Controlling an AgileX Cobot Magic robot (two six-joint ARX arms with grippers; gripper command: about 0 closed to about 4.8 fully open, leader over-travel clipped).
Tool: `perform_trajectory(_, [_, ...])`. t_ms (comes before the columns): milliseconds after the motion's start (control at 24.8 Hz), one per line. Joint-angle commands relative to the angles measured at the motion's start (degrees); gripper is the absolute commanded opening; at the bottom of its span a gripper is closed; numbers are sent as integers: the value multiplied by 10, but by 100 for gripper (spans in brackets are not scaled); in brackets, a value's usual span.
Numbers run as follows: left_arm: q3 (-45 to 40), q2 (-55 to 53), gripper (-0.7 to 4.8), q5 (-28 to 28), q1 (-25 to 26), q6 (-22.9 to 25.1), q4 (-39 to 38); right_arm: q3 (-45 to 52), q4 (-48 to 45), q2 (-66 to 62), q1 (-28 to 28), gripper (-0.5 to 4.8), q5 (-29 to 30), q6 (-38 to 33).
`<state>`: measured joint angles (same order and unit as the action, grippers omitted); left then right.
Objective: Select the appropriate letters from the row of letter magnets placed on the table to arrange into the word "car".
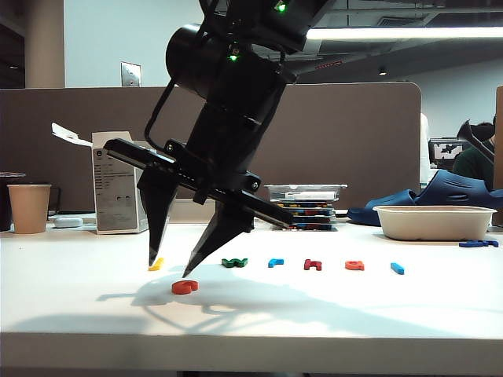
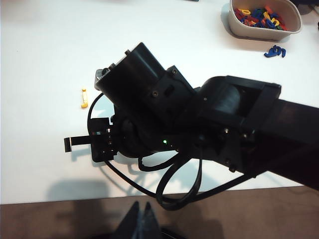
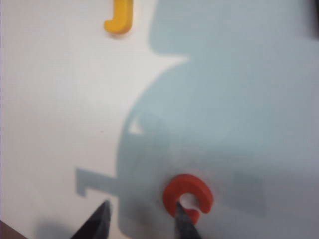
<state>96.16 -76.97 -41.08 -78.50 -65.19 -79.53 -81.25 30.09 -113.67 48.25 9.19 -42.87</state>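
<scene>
The orange "c" (image 1: pixel 185 287) lies flat on the white table (image 1: pixel 354 314), in front of the row of letter magnets. My right gripper (image 1: pixel 169 269) reaches across to the left side and hangs open just above it. In the right wrist view one fingertip (image 3: pixel 183 221) overlaps the edge of the "c" (image 3: pixel 188 195), and the gap of the gripper (image 3: pixel 142 219) is empty. The light blue "r" (image 1: pixel 275 262) and orange "a" (image 1: pixel 354 265) sit in the row. My left gripper (image 2: pixel 141 219) is shut and empty, beyond the table's front edge.
The row also holds yellow (image 1: pixel 156 264), green (image 1: pixel 234 262), dark red (image 1: pixel 313 265) and a light blue bar (image 1: pixel 398 269). A bowl (image 1: pixel 434 221) of spare letters and a navy piece (image 1: pixel 479 243) are at right. A paper cup (image 1: pixel 29 208) and a box (image 1: pixel 118 192) stand at back left.
</scene>
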Motion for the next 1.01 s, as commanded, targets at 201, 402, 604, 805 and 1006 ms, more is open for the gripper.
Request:
perform_trajectory(201, [1, 2, -5, -1, 0, 0, 2, -2, 0, -12, 2, 162, 15, -5])
perform_trajectory(402, [1, 2, -6, -2, 0, 0, 1, -2, 1, -28, 4, 162, 25, -5])
perform_trajectory(604, [1, 2, -6, -2, 0, 0, 2, -2, 1, -28, 4, 156, 23, -5])
perform_trajectory(805, [1, 2, -6, -2, 0, 0, 1, -2, 13, -28, 3, 117, 8, -4])
perform_trajectory(1006, [1, 2, -5, -1, 0, 0, 1, -2, 34, -44, 3, 103, -3, -2])
